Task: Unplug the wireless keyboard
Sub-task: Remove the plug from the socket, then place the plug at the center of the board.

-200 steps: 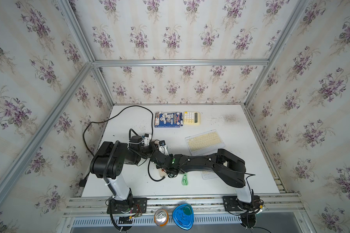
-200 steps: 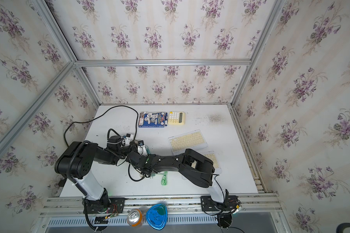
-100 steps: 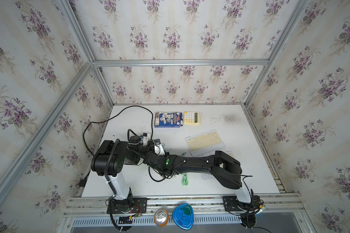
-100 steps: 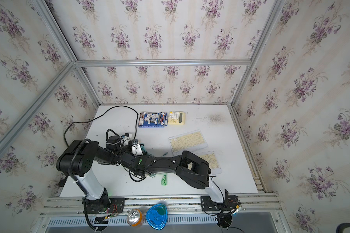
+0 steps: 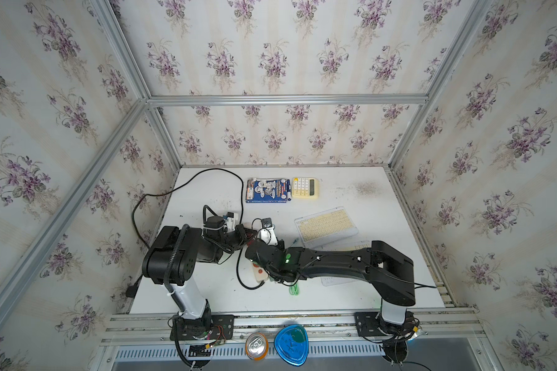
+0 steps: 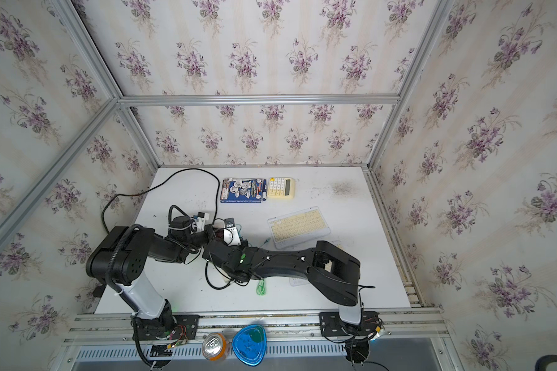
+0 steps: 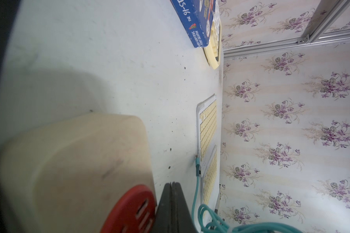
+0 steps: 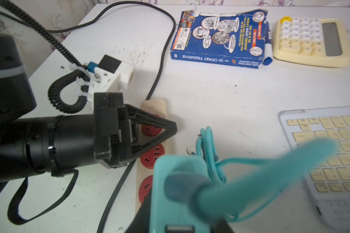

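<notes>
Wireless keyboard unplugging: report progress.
Done: shut left gripper braces the beige power strip. In hand: right gripper clamps the teal charger plug; whether it is out of the strip is unclear. Left: teal cable is plugged into the white keyboard.

Two high top views down over the table (image 5: pixel 335 295); wrist views close, keyboard (image 7: pixel 207 125) in both.

Blue book (image 5: pixel 267 191) and yellow calculator (image 5: pixel 305 187) side by side at rear of table (image 5: pixel 383 199); soda can (image 5: pixel 256 346) beside blue lid (image 5: pixel 291 340) out front.
</notes>
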Robot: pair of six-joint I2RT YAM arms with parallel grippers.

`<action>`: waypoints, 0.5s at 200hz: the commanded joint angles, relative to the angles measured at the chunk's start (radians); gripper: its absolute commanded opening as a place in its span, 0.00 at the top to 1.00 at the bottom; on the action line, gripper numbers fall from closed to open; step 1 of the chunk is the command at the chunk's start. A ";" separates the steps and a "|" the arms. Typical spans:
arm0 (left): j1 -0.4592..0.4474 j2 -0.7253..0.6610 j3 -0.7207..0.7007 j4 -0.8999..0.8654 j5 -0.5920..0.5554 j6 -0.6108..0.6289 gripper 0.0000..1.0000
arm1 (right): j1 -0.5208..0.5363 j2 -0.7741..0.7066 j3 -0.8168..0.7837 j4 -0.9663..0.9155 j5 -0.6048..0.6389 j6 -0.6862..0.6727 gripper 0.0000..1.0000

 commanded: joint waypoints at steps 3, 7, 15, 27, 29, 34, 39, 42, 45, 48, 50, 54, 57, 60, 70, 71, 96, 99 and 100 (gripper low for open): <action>-0.002 -0.024 -0.005 -0.258 -0.118 0.060 0.99 | -0.011 -0.108 -0.103 0.098 0.045 0.045 1.00; -0.004 -0.031 -0.004 -0.263 -0.118 0.065 0.98 | -0.012 -0.128 -0.127 0.108 0.052 0.051 1.00; -0.007 -0.046 0.000 -0.278 -0.123 0.072 0.98 | -0.014 -0.167 -0.172 0.125 0.068 0.064 1.00; -0.015 -0.071 0.010 -0.308 -0.140 0.090 0.98 | -0.016 -0.220 -0.233 0.141 0.091 0.088 1.00; -0.018 -0.075 0.011 -0.315 -0.142 0.093 0.98 | -0.016 -0.227 -0.244 0.144 0.094 0.094 1.00; -0.023 -0.083 0.017 -0.330 -0.152 0.102 0.98 | -0.019 -0.245 -0.265 0.151 0.098 0.104 1.00; -0.028 -0.091 0.022 -0.343 -0.160 0.109 0.98 | -0.020 -0.260 -0.286 0.162 0.100 0.112 1.00; -0.032 -0.098 0.024 -0.348 -0.162 0.114 0.98 | -0.022 -0.266 -0.300 0.169 0.099 0.115 1.00; -0.034 -0.102 0.027 -0.355 -0.166 0.117 0.97 | -0.023 -0.271 -0.311 0.177 0.099 0.118 1.00; -0.038 -0.108 0.028 -0.361 -0.169 0.121 0.97 | -0.023 -0.275 -0.320 0.185 0.097 0.121 1.00; -0.040 -0.112 0.028 -0.364 -0.172 0.122 0.98 | -0.025 -0.277 -0.325 0.188 0.096 0.123 1.00; -0.044 -0.120 0.031 -0.374 -0.179 0.129 0.98 | -0.027 -0.281 -0.334 0.191 0.096 0.129 1.00; -0.048 -0.126 0.033 -0.380 -0.183 0.133 0.98 | -0.028 -0.282 -0.337 0.191 0.095 0.133 1.00; -0.049 -0.132 0.035 -0.390 -0.189 0.138 0.98 | -0.029 -0.281 -0.341 0.192 0.093 0.137 1.00; -0.059 -0.157 0.043 -0.417 -0.210 0.155 0.97 | -0.035 -0.273 -0.346 0.190 0.080 0.147 1.00; -0.060 -0.160 0.045 -0.422 -0.213 0.157 0.97 | -0.037 -0.271 -0.346 0.190 0.078 0.149 1.00; -0.081 -0.222 0.059 -0.489 -0.269 0.196 0.97 | -0.062 -0.219 -0.348 0.211 0.024 0.180 1.00; -0.083 -0.230 0.060 -0.495 -0.275 0.200 0.97 | -0.065 -0.208 -0.347 0.219 0.013 0.182 1.00; -0.083 -0.231 0.060 -0.498 -0.277 0.200 0.97 | -0.068 -0.205 -0.348 0.222 0.012 0.182 1.00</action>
